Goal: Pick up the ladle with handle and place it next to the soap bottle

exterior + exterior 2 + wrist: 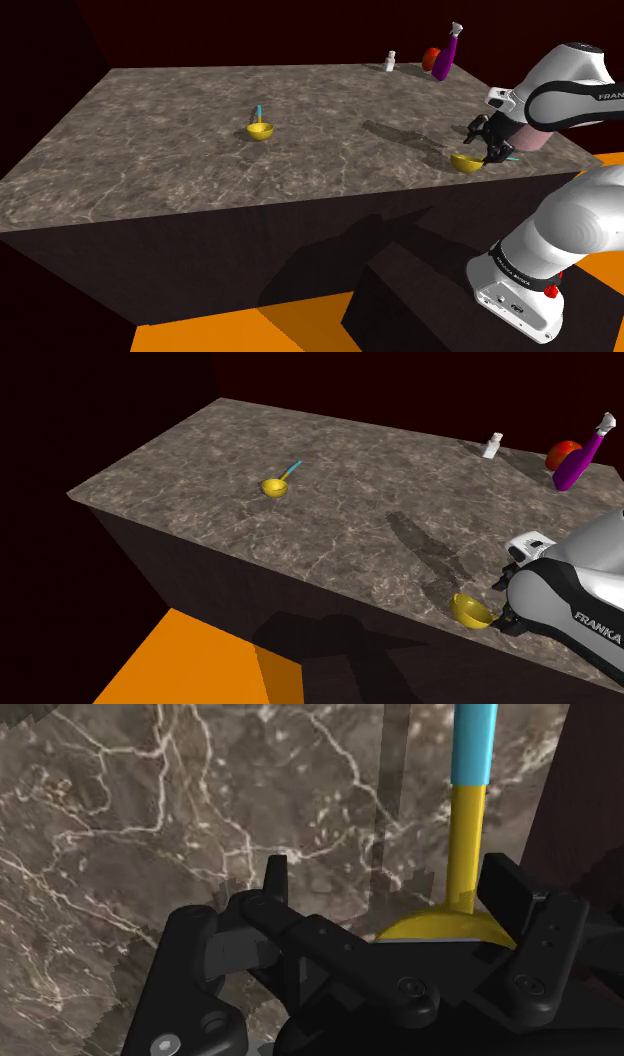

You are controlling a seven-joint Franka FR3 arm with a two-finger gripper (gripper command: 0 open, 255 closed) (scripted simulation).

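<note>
A ladle with a yellow bowl (466, 162) and a teal handle lies near the front right corner of the marble table (180, 160). Its bowl (472, 610) sits close to the table's edge. My gripper (490, 152) hangs right over it, open. In the wrist view the yellow shaft (465, 854) runs between the spread fingers (390, 879), close to one finger (505, 889) and not clasped. The purple soap bottle (447, 55) with a white pump stands at the back right corner (583, 457).
A second yellow ladle (260, 128) with a teal handle lies mid-table (276, 485). A small white bottle (391, 62) and a red object (430, 57) stand by the purple bottle. The table drops off to an orange floor (180, 662).
</note>
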